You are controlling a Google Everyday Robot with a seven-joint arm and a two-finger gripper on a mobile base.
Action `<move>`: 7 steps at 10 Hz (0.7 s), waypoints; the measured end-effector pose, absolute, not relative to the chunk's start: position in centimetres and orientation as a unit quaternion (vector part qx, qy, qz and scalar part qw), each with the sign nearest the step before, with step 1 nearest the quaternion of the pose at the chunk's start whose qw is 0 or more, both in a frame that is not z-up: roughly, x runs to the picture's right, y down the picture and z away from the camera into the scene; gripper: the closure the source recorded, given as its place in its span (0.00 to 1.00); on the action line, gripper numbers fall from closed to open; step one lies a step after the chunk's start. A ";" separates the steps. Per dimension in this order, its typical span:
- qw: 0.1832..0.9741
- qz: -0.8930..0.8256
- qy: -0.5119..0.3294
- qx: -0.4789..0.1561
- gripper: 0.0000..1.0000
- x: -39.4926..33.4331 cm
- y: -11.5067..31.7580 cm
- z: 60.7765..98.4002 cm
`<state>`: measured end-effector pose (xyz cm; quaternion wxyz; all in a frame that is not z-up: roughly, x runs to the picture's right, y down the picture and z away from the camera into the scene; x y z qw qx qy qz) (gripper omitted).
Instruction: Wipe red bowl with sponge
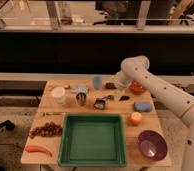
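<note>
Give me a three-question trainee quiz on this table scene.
1. True or false: the blue rectangular sponge lies inside the small orange-red bowl.
2. Where on the wooden table does the large purple bowl sit? A) back left corner B) front right corner C) middle of the back edge
3. Fill in: the gripper is near the table's back edge, just left of the ___ bowl.
Key: 1 false, the sponge lies on the table in front of that bowl; 2 B; 3 orange-red.
</note>
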<state>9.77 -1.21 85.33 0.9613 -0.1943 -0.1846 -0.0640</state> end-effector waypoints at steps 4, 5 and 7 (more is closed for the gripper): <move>0.950 -0.064 -0.240 -0.188 0.20 7.1 -2.5 86.2; 0.947 -0.065 -0.251 -0.187 0.20 6.2 -2.5 86.1; 0.940 -0.071 -0.283 -0.178 0.20 3.8 -2.2 85.7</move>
